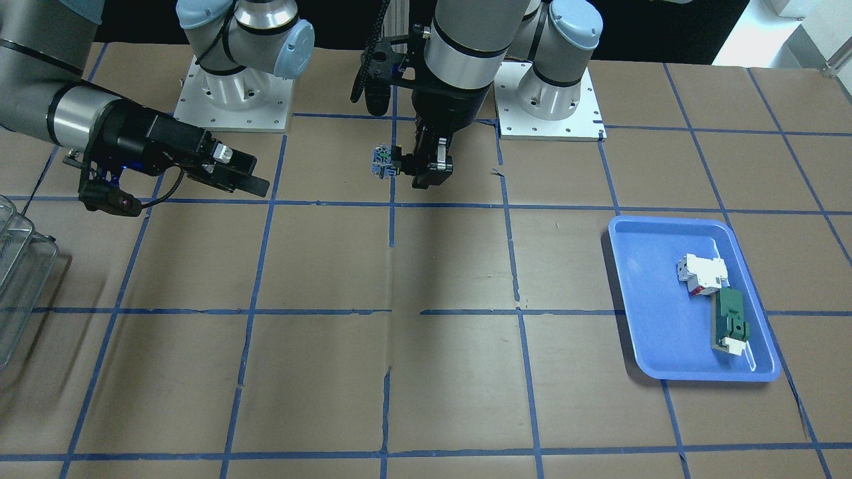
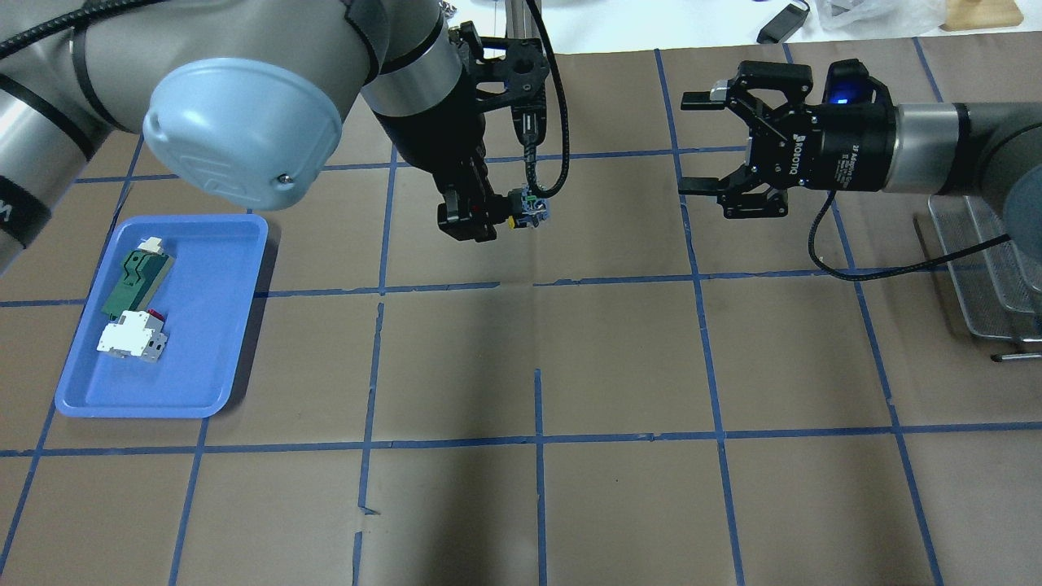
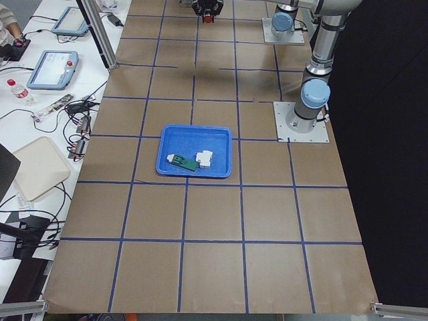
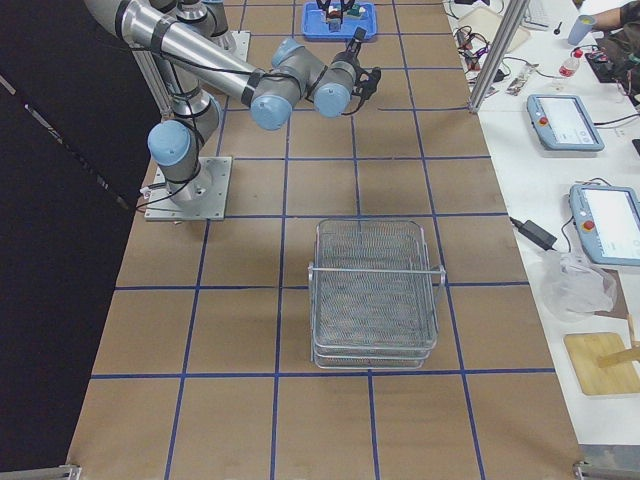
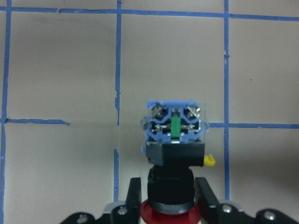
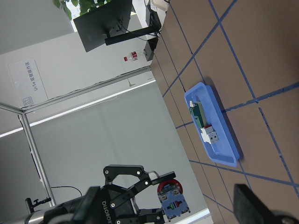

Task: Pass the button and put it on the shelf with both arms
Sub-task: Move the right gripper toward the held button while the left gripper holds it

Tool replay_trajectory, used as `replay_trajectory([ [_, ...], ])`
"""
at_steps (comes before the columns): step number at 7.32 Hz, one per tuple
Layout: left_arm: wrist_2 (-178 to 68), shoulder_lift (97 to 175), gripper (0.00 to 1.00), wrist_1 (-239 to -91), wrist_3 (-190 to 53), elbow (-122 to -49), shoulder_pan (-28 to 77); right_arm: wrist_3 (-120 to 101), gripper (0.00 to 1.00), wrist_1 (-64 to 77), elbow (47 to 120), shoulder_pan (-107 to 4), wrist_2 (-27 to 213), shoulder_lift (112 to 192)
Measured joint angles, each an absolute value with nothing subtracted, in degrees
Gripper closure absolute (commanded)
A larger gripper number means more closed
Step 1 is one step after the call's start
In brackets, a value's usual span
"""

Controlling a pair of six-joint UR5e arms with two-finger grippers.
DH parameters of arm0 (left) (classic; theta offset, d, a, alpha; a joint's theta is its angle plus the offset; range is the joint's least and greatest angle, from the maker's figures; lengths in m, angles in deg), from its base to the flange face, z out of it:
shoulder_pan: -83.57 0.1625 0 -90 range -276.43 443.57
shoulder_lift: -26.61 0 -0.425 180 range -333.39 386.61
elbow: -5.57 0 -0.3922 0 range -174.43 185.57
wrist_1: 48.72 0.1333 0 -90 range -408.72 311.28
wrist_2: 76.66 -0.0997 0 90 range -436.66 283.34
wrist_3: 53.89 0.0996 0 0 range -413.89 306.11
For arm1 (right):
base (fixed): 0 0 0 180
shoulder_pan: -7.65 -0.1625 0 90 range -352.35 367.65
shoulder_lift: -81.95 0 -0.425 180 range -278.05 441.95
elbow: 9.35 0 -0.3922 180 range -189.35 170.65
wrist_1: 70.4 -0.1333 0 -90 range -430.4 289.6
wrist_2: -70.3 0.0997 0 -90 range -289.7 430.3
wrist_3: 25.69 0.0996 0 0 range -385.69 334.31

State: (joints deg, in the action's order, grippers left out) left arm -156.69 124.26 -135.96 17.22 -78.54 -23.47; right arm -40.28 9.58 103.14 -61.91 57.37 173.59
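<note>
My left gripper (image 2: 498, 221) is shut on the button (image 2: 527, 207) and holds it above the table's middle rear. Its blue-white rear block points toward my right gripper. In the left wrist view the fingers (image 5: 133, 195) clamp the black body of the button (image 5: 174, 135) just above the red cap. My right gripper (image 2: 688, 145) is open and empty, level with the button, about one tile to its right and facing it. The wire-mesh shelf (image 2: 989, 268) stands at the table's right end, also in the exterior right view (image 4: 375, 290).
A blue plastic tray (image 2: 175, 382) at the table's left holds a white block with red marks (image 2: 130, 335) and a green flat part (image 2: 137, 281). Brown paper with blue tape lines covers the table. Both arm bases stand at the table's rear.
</note>
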Motion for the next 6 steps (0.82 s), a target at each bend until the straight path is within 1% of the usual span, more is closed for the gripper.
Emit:
replay_trajectory([
  [6,-156.71,124.71,1.0,-135.82,17.22,-78.48,-23.39,-45.77,0.0,10.34,105.0,-68.46,57.88,172.98],
])
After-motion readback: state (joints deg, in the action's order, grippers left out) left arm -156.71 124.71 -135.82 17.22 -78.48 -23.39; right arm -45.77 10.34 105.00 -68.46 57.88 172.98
